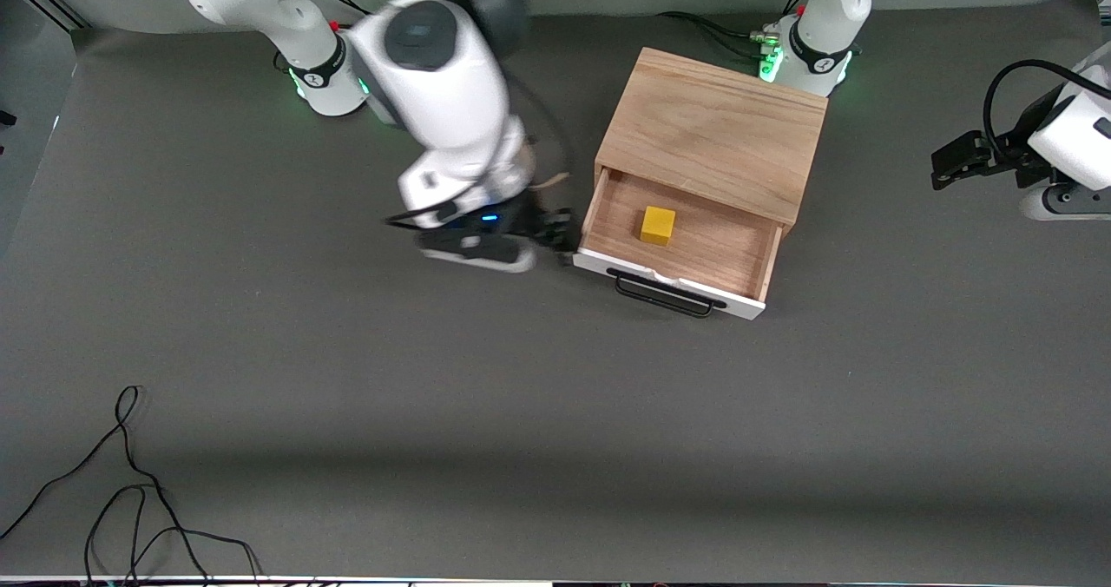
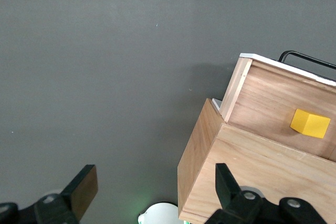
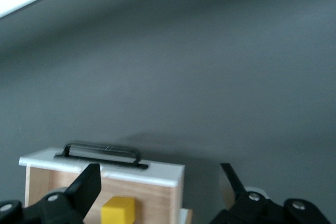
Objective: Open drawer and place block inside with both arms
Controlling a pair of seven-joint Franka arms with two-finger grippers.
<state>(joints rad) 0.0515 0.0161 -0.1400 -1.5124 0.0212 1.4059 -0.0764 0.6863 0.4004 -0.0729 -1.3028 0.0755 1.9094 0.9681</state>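
The light-wood cabinet (image 1: 716, 127) stands mid-table with its drawer (image 1: 673, 285) pulled open. The yellow block (image 1: 658, 225) lies on the drawer's wooden floor, touching nothing else. My right gripper (image 1: 557, 229) hangs open and empty beside the drawer's side, toward the right arm's end of the table. Its wrist view shows the block (image 3: 118, 209) and the black handle (image 3: 102, 150) past its open fingers (image 3: 89, 182). My left gripper (image 1: 955, 163) waits open, off toward the left arm's end of the table. The left wrist view shows the cabinet (image 2: 252, 177) and the block (image 2: 310, 123).
Loose black cables (image 1: 130, 483) lie on the grey table near the front camera, at the right arm's end. Both arm bases (image 1: 807, 57) glow green along the table's back edge.
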